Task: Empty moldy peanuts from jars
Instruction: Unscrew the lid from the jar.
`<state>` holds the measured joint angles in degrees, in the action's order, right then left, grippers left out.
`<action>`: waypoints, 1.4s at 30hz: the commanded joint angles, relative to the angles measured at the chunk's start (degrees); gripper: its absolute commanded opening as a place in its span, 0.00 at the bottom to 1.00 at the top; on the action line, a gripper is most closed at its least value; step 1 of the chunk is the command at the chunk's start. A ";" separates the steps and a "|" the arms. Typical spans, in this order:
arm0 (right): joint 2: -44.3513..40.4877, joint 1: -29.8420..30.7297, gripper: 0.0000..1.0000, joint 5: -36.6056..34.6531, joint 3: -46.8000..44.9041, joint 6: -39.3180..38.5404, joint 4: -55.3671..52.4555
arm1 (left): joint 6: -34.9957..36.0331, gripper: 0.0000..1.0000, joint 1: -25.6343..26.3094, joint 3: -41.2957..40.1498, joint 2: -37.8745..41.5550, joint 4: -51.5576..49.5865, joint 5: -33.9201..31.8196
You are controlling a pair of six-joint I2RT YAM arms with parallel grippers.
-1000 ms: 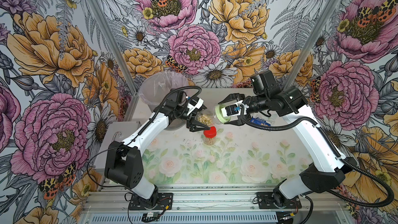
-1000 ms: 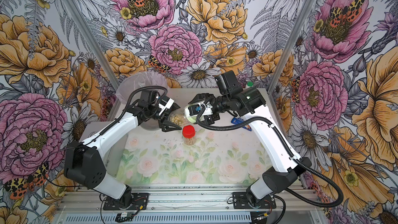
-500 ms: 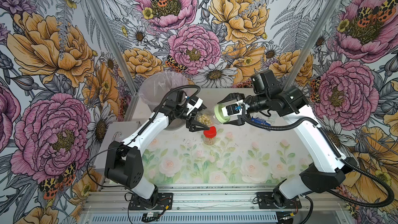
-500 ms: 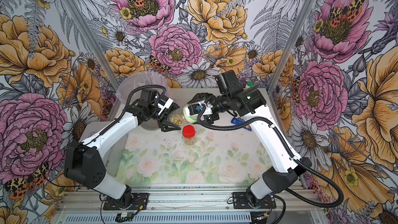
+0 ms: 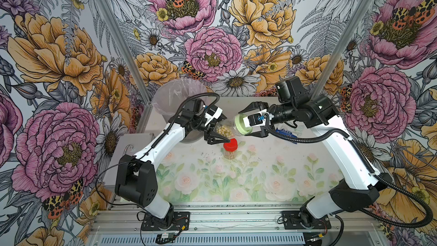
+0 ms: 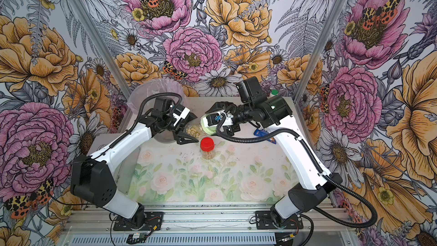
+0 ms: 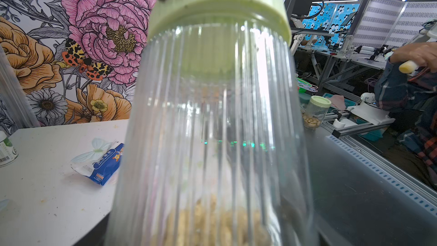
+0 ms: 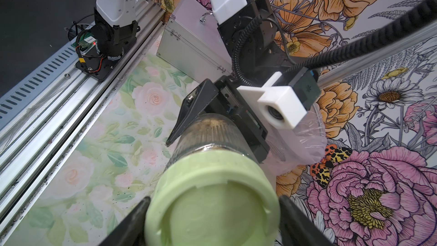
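Green-lidded jar [image 5: 228, 124] — aloft over the table [image 5: 260, 162], long axis roughly level between the arms — left jaws clenched on its base end where peanuts [image 5: 223, 130] pool, right jaws clamped across the lid [image 5: 239, 124].

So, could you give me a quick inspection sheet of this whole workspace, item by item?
Surface: floral mat, dark specks.
Job's things: green-lid jar held sideways in the air, peanuts inside; red-lid jar standing on mat.
Clutter: blue packet, white bottle.
Grippers: left claw shut on green-lid jar; right claw shut on green lid.
Cables: black hoses along both arms.
Surroundings: lined bucket, silver case, floral walls.
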<state>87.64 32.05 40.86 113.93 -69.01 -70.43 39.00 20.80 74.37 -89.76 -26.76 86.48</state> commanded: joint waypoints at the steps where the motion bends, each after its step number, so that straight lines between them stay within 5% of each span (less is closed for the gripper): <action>1: -3.99 0.21 0.67 5.83 1.07 -0.26 3.20 | 0.22 0.00 -1.43 1.13 -1.04 0.12 1.10; 9: -2.60 0.48 0.67 4.84 2.45 -5.95 -3.87 | -0.40 0.00 -1.37 1.60 -0.94 0.13 1.64; 27: -4.37 -0.56 0.68 0.63 -0.21 -0.83 1.08 | 0.21 0.00 -2.15 1.40 -0.08 0.00 2.76; 42: 1.66 -16.79 0.66 7.59 -8.03 13.85 10.21 | -1.06 0.00 -3.67 3.03 2.33 -0.09 0.31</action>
<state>86.59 17.17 45.04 106.96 -60.01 -63.18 38.72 17.69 74.78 -90.19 -27.27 85.76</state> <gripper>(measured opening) 0.783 0.832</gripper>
